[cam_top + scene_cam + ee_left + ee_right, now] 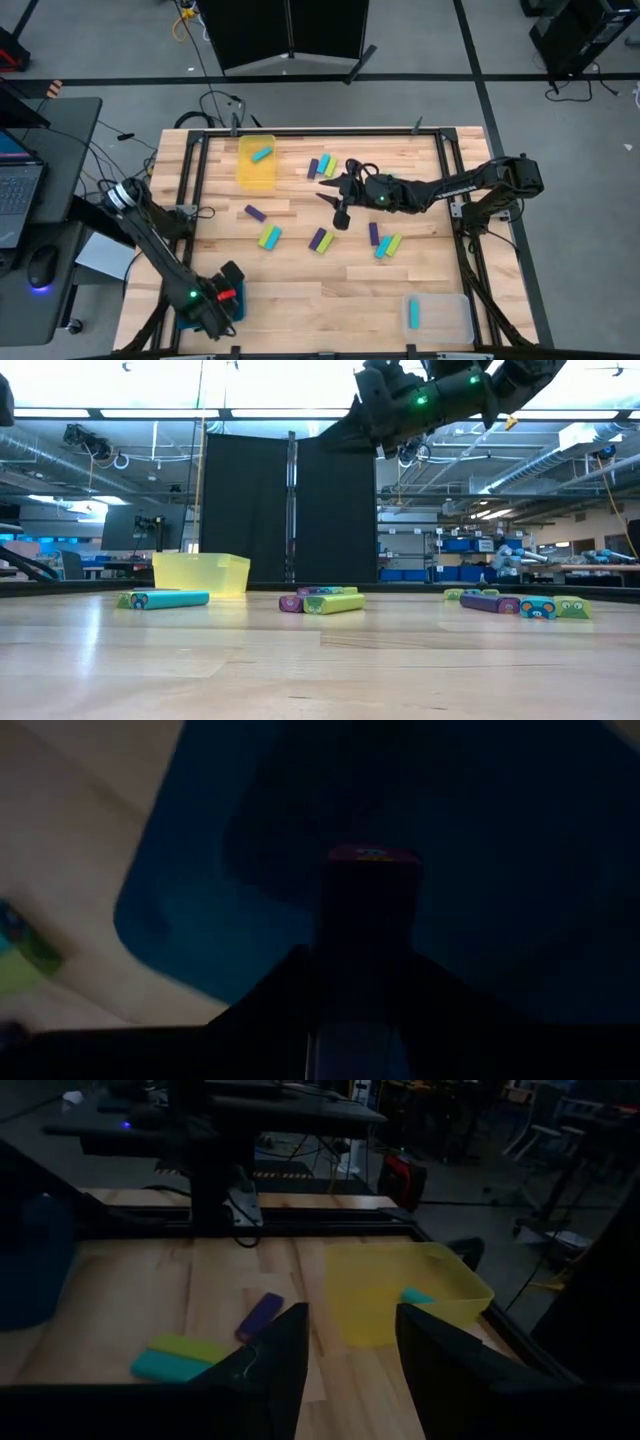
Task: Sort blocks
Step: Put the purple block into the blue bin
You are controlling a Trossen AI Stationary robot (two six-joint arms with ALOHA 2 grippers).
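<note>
Pale wood planks form the table (330, 290) where a sorting run is partway done, with three trays at its edges: the yellow tray (256, 163), which the right wrist view shows just ahead of the right fingers with a cyan block (417, 1295) inside, the clear tray (440, 316) holding another cyan block (414, 314), and the blue tray (200, 910) spread directly beneath the left fingers. The left gripper (226, 296) hangs over that blue tray, closed partway on a purple block (372, 855) that stands between its fingertips, apparently about to be dropped in. The right gripper (338, 206) rides high above mid-table, fingers parted with nothing between them. Loose blocks remain scattered below and beyond it, among them a purple block (260, 1316) and a cyan and yellow-green pair (180, 1357) ahead of the right fingers. The next move likely calls for the left fingers to spread over the tray, and for the right arm to descend squarely onto one loose block.
</note>
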